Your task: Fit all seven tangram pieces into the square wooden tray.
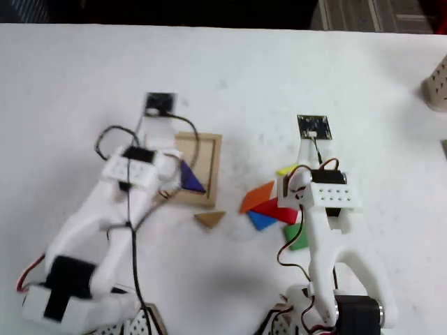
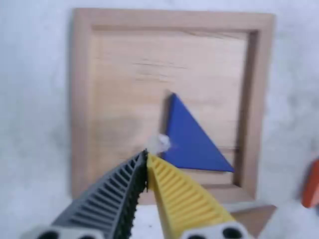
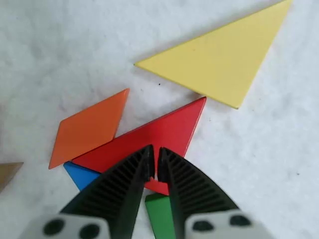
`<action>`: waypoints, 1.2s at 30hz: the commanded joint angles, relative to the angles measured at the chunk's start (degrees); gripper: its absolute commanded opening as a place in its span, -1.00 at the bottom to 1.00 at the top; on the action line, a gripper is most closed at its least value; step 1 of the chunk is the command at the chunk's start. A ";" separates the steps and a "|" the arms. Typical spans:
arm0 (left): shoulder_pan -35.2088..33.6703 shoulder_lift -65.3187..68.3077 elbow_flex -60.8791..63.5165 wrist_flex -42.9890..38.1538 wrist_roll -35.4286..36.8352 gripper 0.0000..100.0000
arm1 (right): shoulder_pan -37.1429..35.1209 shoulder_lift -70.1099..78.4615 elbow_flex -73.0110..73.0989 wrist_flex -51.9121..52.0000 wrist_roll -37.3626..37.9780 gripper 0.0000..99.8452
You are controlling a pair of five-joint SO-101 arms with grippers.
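Wooden square tray is seen left of centre in the high view on a white table. Its left part is covered by the left arm. One dark blue triangle is laid flat inside, in the tray's lower right part in that view.

Left gripper: the grey and yellow fingers are pressed together and nothing is gripped. The tips are held over the tray floor, just beside the triangle's edge. A small pale blob is seen at the tips; what it is cannot be made out.

Right gripper: the black fingers are drawn almost together, with only a thin slit left, and nothing is clamped between them. The tips are placed over the red triangle; contact with it cannot be told.

The loose pieces are grouped right of centre in the high view. An orange parallelogram is seen touching the red triangle. A yellow triangle lies just beside the red one's tip and, in the high view, is partly blocked by the right arm. A light blue piece is mostly hidden under the red triangle and the fingers. A green piece is cut off by the fingers. The shapes of these two cannot be told.

A tan triangle lies apart, between the tray and the group, lower centre.
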State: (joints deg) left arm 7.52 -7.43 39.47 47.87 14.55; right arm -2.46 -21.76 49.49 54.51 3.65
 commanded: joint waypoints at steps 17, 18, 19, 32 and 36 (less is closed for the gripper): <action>2.68 7.60 -0.26 -8.18 -0.44 -0.95 | 0.13 -2.15 -0.44 -0.84 0.79 -0.96; 1.10 7.96 -0.79 -8.09 -0.44 -0.95 | 0.13 -2.15 -0.44 -0.84 0.79 -0.96; -0.40 8.22 -1.32 -7.82 -0.44 -0.95 | 0.13 -2.15 -0.44 -0.84 0.79 -0.96; -5.05 1.80 -1.67 -2.81 -0.53 -0.95 | 0.13 -2.15 -0.44 -0.75 0.79 -0.96; -4.09 1.10 -0.62 -4.04 -0.53 -0.95 | 0.13 -2.15 -0.44 -0.75 0.79 -0.96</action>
State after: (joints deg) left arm 2.95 -3.03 39.74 44.62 14.46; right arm -2.46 -21.76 49.49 54.51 3.65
